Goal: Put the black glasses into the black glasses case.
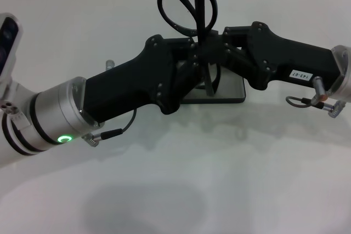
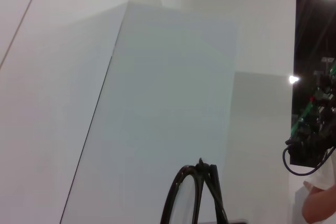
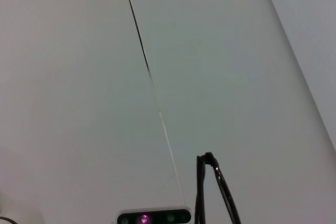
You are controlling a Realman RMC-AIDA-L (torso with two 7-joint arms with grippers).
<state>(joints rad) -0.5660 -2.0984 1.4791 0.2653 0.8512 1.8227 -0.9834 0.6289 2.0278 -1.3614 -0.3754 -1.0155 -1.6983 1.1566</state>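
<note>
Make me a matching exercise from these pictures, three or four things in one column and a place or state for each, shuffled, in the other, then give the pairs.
Things
1. thin black wire-framed glasses
2. flat black rectangular glasses case
3. left gripper
4. right gripper

Places or states
A. comes in from the robot's right and meets the other gripper at the frame
B. lies on the white table, partly hidden under both arms
C. comes in from the robot's left, above the case
D. held up above the case, one lens sticking up

Pairs: 1-D, 2-B, 3-C, 4-A
</note>
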